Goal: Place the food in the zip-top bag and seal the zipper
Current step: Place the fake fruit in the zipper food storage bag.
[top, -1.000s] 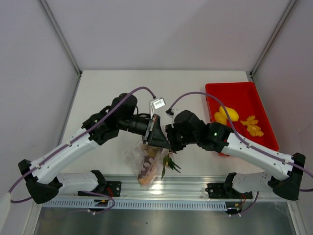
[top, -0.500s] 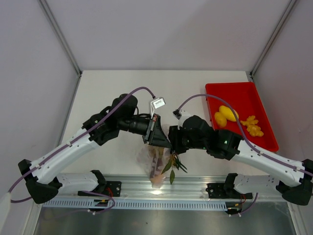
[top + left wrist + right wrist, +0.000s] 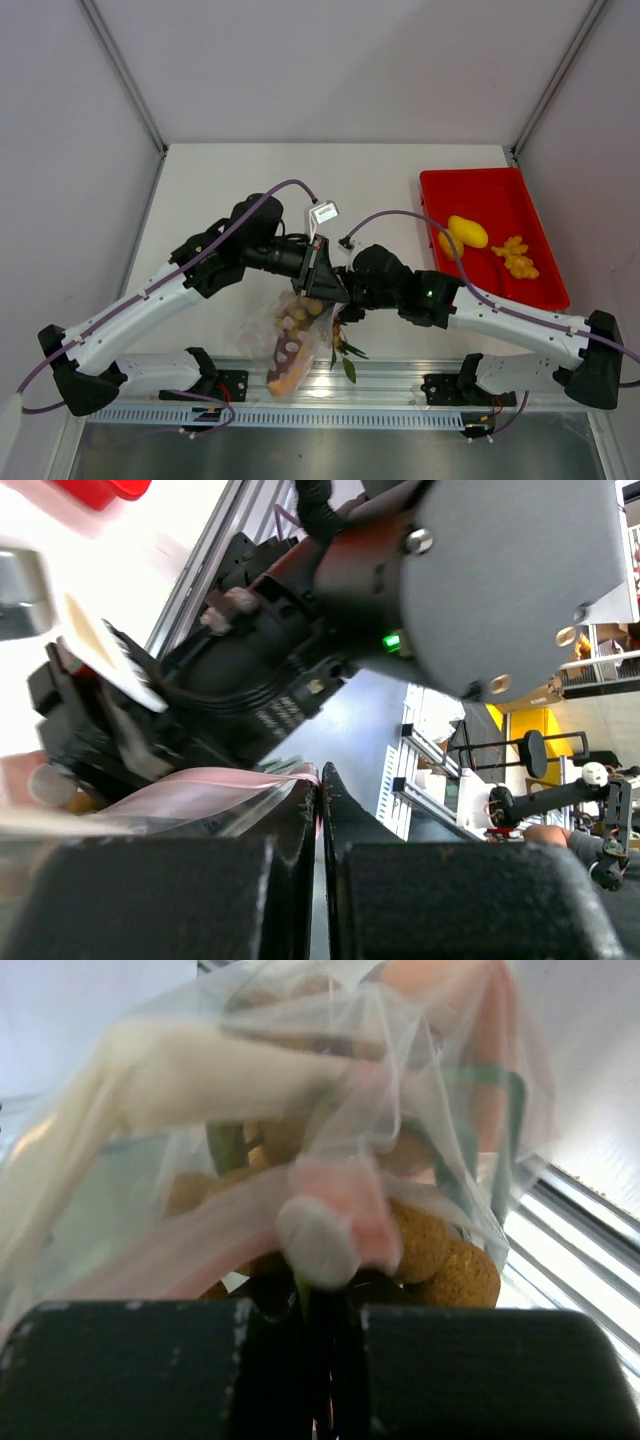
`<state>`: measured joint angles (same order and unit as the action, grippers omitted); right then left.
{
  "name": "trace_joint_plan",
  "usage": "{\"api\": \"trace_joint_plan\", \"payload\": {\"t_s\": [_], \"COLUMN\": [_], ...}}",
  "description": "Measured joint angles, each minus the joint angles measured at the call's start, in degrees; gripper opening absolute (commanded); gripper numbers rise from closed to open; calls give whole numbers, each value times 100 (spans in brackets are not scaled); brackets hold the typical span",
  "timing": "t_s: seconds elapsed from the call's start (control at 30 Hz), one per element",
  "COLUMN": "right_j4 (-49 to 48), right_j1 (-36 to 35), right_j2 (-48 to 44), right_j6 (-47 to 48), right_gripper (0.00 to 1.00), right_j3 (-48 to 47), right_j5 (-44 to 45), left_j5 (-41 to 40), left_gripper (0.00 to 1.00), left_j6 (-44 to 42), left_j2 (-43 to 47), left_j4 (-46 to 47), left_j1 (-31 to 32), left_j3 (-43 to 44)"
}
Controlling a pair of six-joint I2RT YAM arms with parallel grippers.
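Observation:
The zip-top bag (image 3: 262,330) hangs below both grippers near the table's front edge. It holds an orange-red melon slice (image 3: 284,366) and an olive grape bunch (image 3: 297,312). Green leaves (image 3: 343,352) stick out beside it. My left gripper (image 3: 327,289) is shut on the pink zipper (image 3: 220,780), pinching its end at the fingertips (image 3: 320,776). My right gripper (image 3: 346,296) meets it from the right, shut on the bag's mouth (image 3: 325,1295), with the zipper (image 3: 170,1250) and a thin green stem between the jaws. Grapes (image 3: 450,1260) show through the plastic.
A red tray (image 3: 500,190) at the right holds two yellow lemons (image 3: 466,231) and a yellow cluster (image 3: 517,257). An aluminium rail (image 3: 400,380) runs along the near edge under the bag. Grey walls enclose the table on three sides.
My right gripper opened briefly, then shut again on the bag's mouth closer to the left gripper. The bag swung left and hangs lower and wider. The left gripper stayed put.

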<state>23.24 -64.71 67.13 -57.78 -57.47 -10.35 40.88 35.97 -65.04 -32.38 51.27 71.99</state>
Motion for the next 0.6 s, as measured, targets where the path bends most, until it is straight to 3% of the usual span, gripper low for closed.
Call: {"api": "trace_joint_plan", "payload": {"t_s": [0.27,0.6], "right_j4": [57,402], "right_j1": [94,256], "right_j2": [-37,-372], "right_j6": [-321,-192], "right_gripper": [0,4], "right_j3": [72,0], "right_j5": [407,-225], "left_j5": [-103,-629], "left_gripper": [1,1], "left_j6": [-109,-520], "left_j2": [2,0], "left_j4": [-122,-505], "left_j1": [0,0], "left_j3": [-37,-37]}}
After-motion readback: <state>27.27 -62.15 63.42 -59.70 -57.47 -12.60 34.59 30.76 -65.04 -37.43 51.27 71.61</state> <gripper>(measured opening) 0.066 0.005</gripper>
